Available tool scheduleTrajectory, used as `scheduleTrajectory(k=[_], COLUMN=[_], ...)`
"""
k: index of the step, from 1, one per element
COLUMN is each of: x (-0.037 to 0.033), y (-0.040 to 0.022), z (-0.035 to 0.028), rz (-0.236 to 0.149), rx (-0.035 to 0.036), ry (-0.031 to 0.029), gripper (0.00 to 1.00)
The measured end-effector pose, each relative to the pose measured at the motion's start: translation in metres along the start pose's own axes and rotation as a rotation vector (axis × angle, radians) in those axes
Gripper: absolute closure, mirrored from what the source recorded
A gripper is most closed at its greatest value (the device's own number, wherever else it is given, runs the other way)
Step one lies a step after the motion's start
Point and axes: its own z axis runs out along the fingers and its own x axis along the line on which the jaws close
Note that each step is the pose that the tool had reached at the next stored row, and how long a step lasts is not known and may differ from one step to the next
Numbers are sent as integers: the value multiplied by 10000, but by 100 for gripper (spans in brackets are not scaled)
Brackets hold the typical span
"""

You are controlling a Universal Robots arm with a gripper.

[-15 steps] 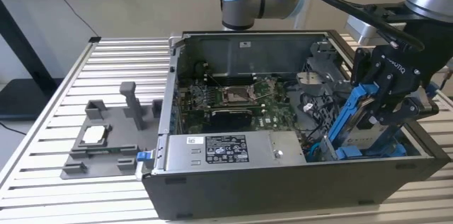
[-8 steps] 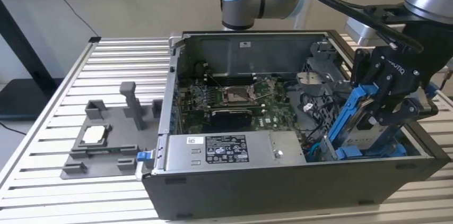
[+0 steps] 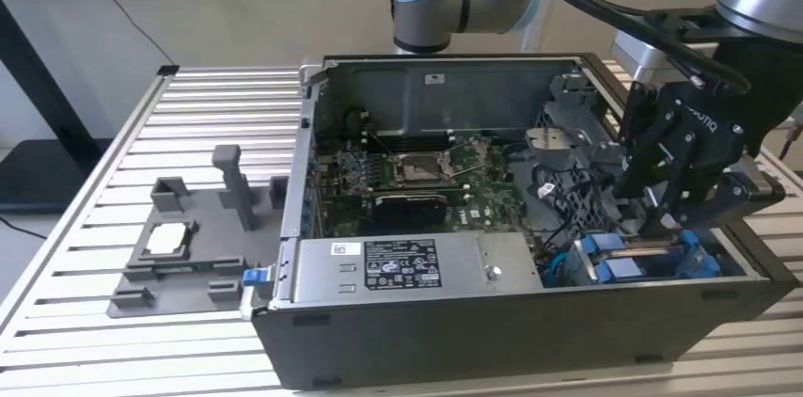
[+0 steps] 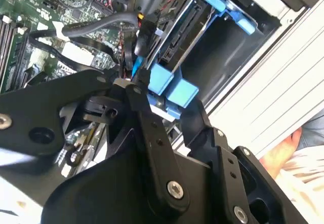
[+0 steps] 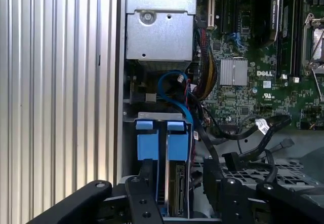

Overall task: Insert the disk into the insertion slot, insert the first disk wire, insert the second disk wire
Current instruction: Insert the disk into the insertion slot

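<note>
Claw (image 3: 663,226) hangs low over the corner of the open computer case (image 3: 502,341) at the exterior view's right, and it's spread open. In the first wrist view the two black fingers (image 5: 146,183) sit apart with the disk (image 5: 177,143) between them. There's a dark gap between one finger and the blue carrier, so nothing's clamped. Can't tell if the other finger touches the frame or is just in front of it. In the second wrist view the disk's two blue tabs poke out right past the fingertips.

Disk itself stands on edge down in its bay in that corner of the case. Its blue tabs point toward the power supply box (image 3: 401,265), which sits just beside it along the near wall in the exterior view. A thin blue cable (image 5: 172,87) loops between the bay and the box. A bundle of black cables (image 5: 238,133) lies loose next to the bay, over the edge of the motherboard (image 3: 427,171).

Further out, the case sits on a slatted metal table (image 3: 213,105), with a grey fixture plate (image 3: 188,256) well off to the exterior view's left.
</note>
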Motion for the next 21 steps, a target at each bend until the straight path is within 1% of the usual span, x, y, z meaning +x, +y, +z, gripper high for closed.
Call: scheduleTrajectory(k=[2,4,7,10,12,13,14,16,18,19,20,21], x=[0,-1,0,0,-1,0,0,-1,0,-1,-1,-2], y=[0,1,3,7,9,9,13,17,23,25,28,31], z=[-3,-24,-85,-168,-202,-210,-210,-211,-211,-211,-210,-211], rz=[0,1,0,0,0,-2,-6,-23,-43,-58,-72,-89], rx=[0,0,0,0,1,7,28,108,216,319,489,673], ry=[0,2,-5,-8,-19,-45,-171,-534,-895,-1024,-1068,-1070], gripper=[47,47,47,47,47,47,47,47,47,47,47,47])
